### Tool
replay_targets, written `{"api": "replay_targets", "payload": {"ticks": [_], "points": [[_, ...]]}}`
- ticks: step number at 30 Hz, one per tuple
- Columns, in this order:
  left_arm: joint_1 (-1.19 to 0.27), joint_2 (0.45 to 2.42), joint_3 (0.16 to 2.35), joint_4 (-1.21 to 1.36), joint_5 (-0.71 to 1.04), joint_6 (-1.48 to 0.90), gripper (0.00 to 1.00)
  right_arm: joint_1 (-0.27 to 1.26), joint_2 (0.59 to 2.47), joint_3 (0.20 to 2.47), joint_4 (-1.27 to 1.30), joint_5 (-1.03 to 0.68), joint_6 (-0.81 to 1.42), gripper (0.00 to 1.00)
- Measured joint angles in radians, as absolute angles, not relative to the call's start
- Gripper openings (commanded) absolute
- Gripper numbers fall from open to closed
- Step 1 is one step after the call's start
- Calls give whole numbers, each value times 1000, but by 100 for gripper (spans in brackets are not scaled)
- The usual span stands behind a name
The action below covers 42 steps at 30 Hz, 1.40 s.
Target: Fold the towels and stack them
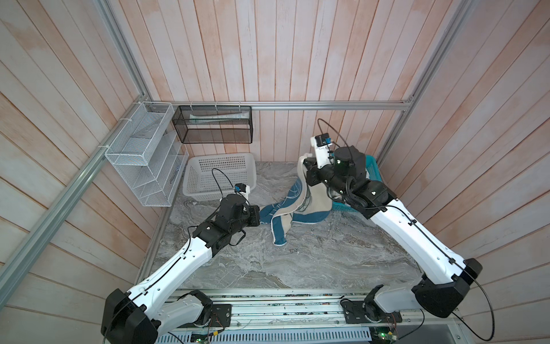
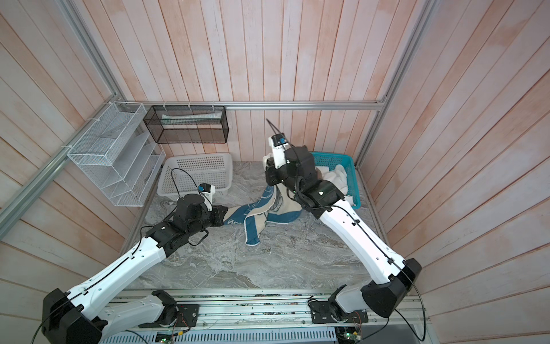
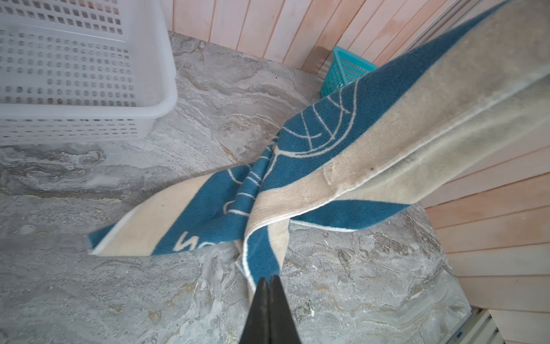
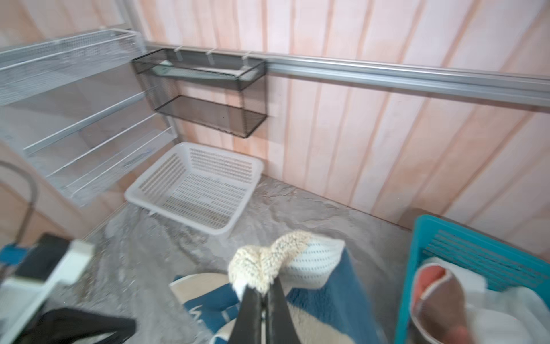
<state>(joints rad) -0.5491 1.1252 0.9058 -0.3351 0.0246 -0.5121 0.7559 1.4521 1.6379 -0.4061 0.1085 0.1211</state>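
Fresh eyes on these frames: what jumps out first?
The blue towel, twisted, is strung across the middle of the table. The right gripper pinches its cream corner up high at the back; the left gripper is shut on nothing. More towels wait in the teal basket, back right.

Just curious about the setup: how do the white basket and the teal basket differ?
The white basket is empty; the teal basket holds a crumpled white towel and a salmon-brown towel. The white basket sits back left beside the wire rack; the teal basket fills the back right corner. Both are perforated plastic tubs on the marble tabletop.
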Motion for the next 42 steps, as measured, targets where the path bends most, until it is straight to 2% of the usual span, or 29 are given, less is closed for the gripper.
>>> {"api": "replay_targets", "payload": {"ticks": [1, 2, 4, 6, 9, 12, 17, 20, 22, 30, 36, 39, 42], "points": [[-539, 1119, 895, -334, 30, -513, 8, 797, 1480, 1649, -411, 93, 134, 0], [-525, 1109, 878, -330, 36, -516, 9, 838, 1517, 1651, -412, 57, 154, 7], [-502, 1091, 839, -326, 53, -523, 16, 896, 1610, 1648, -415, -24, 192, 28], [-479, 1073, 793, -323, 71, -532, 29, 933, 1716, 1648, -426, -116, 213, 41], [-447, 1057, 735, -326, 97, -563, 43, 951, 1816, 1645, -479, -195, 220, 47], [-411, 1044, 680, -327, 120, -592, 50, 923, 1791, 1602, -500, -201, 217, 51], [-334, 1038, 604, -325, 152, -646, 59, 717, 1642, 1454, -439, -224, 261, 52], [-250, 1044, 557, -314, 177, -679, 62, 562, 1606, 1349, -374, -244, 298, 54], [-188, 1056, 526, -291, 207, -698, 62, 523, 1612, 1271, -335, -251, 311, 55], [23, 1226, 480, -112, 376, -703, 64, 461, 1729, 1055, -205, -373, 377, 56], [61, 1399, 488, 14, 466, -665, 64, 434, 1780, 1013, -87, -404, 427, 56], [61, 1465, 513, 84, 501, -659, 60, 436, 1809, 1015, -43, -426, 439, 56], [61, 1522, 530, 146, 525, -659, 49, 436, 1845, 1015, -17, -449, 445, 56]]}}
